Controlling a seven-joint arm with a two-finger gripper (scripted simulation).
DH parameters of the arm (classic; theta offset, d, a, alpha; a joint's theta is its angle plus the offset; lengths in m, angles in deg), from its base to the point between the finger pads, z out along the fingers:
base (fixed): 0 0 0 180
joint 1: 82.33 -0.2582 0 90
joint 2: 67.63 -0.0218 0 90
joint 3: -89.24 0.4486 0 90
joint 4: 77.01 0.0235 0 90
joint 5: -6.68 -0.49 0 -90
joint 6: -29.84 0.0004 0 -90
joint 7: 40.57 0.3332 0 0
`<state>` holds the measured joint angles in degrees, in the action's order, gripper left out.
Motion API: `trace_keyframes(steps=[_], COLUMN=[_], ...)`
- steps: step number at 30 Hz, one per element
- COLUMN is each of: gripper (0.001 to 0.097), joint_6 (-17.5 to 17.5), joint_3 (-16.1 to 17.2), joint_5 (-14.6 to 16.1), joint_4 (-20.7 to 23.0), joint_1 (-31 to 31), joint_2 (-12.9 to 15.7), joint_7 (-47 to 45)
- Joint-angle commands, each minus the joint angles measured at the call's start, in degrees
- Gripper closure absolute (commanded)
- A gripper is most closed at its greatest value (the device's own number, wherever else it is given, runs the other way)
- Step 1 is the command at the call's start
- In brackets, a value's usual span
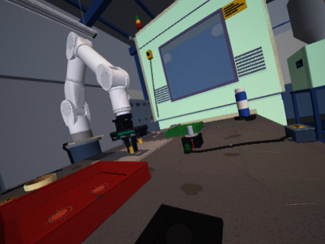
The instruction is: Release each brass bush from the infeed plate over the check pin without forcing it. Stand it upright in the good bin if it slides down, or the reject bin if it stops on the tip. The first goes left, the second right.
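Observation:
The brass bush (131, 149) is partly hidden between the fingers of my gripper (131, 148), which is closing around it low over the infeed plate (136, 153) at the far left of the table. Whether the fingers have a firm hold on it cannot be told from here. The check pin (190, 130) stands pale and upright on a black base (192, 141), to the right of the gripper. The red reject bin (74, 197) lies in the near left, with two round marks on its floor. The green bin (183, 129) sits behind the pin.
A black tray (179, 228) lies at the near edge of the table. A roll of tape (40, 182) rests left of the red bin. A blue and white bollard (244, 102) stands by the machine housing, and a cable runs from the pin base to a blue box (300, 132).

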<state>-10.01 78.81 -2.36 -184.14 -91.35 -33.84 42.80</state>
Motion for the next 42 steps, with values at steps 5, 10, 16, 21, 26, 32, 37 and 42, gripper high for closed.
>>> trace_keyframes(steps=[5, 10, 16, 21, 26, 32, 37, 42], gripper=[0.0833, 0.0933, 0.0933, 0.0933, 0.0933, 0.0933, 0.0933, 0.0933], joint_6=[0.0, 0.0, 0.0, -0.4, -2.3, -7.2, -12.6, -17.7], joint_3=[0.0, 0.0, 0.0, -0.1, -0.5, -1.4, -2.2, -2.7], joint_5=[0.0, 0.0, 0.0, 0.1, 0.5, 1.7, 2.9, 3.9], joint_4=[0.0, 0.0, 0.0, 0.0, 0.1, 0.6, 1.8, 3.5], joint_1=[0.0, 0.0, 0.0, -0.1, -0.4, -1.2, -1.9, -2.5], joint_2=[0.0, 0.0, 0.0, -0.4, -2.4, -6.8, -11.0, -14.5], joint_7=[0.0, 0.0, 0.0, 0.1, 0.4, 1.3, 2.2, 2.9])
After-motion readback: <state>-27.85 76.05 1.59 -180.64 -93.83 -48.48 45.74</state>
